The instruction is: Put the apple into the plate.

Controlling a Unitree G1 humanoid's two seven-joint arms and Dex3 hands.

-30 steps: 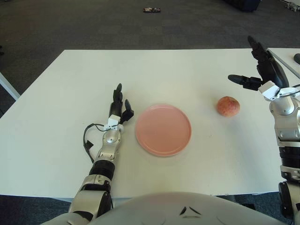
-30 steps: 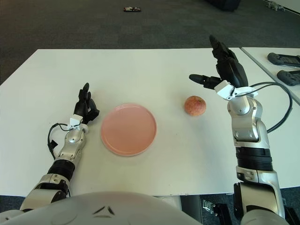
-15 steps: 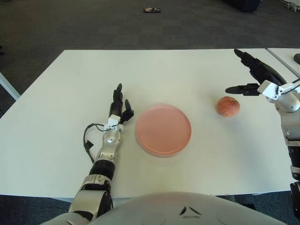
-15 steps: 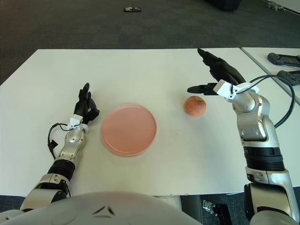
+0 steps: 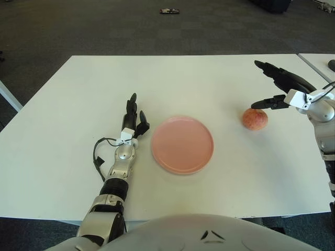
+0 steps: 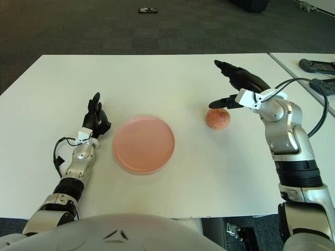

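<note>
1. You have the apple (image 6: pixel 218 118) sitting on the white table (image 6: pixel 172 78), to the right of the pink plate (image 6: pixel 143 144) and well apart from it. It is outside the plate, with bare tabletop between the two.

2. Your right hand (image 6: pixel 238 87) is above and just behind the apple, on its right side. The fingers are spread and grasp nothing. The upper fingers (image 6: pixel 226 67) reach forward over the table beyond the apple, and the lower finger (image 5: pixel 263 103) points left with its tip well above the apple's top. That tip does not touch the fruit.

3. The right forearm (image 6: pixel 285 144) comes up from the near right edge of the table, with a black cable (image 6: pixel 314 102) looping out from the wrist toward the right.

4. Your left hand (image 5: pixel 131 117) shows just to the left of the plate, close to its rim but apart from it. Its fingers point away from the robot, relaxed, and hold nothing. A thin black wire (image 5: pixel 98 154) loops beside the left wrist.

5. The plate holds nothing and lies flat near the middle of the table, in front of the robot's torso.

6. A second table (image 6: pixel 293 63) adjoins at the right, carrying two dark devices (image 6: pixel 316 66). A small dark object (image 6: pixel 148 10) lies on the carpet beyond the far edge of the table.
</note>
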